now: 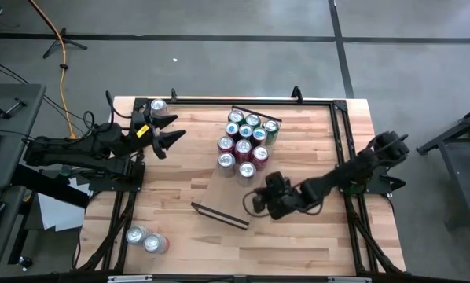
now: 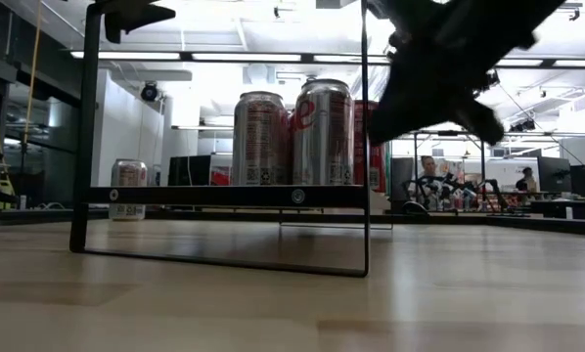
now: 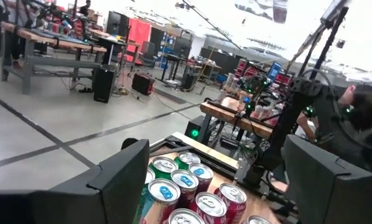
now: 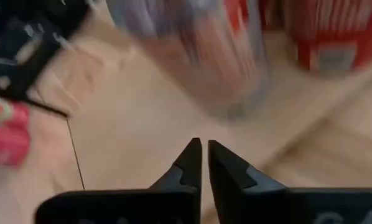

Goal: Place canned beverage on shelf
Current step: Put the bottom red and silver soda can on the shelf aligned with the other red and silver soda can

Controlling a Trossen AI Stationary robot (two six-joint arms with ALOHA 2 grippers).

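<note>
The shelf (image 1: 219,185) is a light-wood board lying across the table's middle, with a dark rail (image 1: 219,214) at its near end. Several cans (image 1: 244,141) stand upright in a cluster on its far part; two of them (image 2: 292,137) show above the rail in the low view. My right gripper (image 1: 256,196) is shut and holds nothing, just near-right of the cluster, slanting down toward a blurred silver can (image 4: 192,50). My left gripper (image 1: 170,129) waits open and level at the far left, next to a lone can (image 1: 158,105), its fingers around nothing (image 3: 217,186).
Two more cans (image 1: 146,240) stand at the table's near left corner. Black frame bars (image 1: 341,141) run along the table's right and far edges. Bare wood lies between the shelf's near rail and the front edge. People sit at desks beyond the table (image 2: 427,168).
</note>
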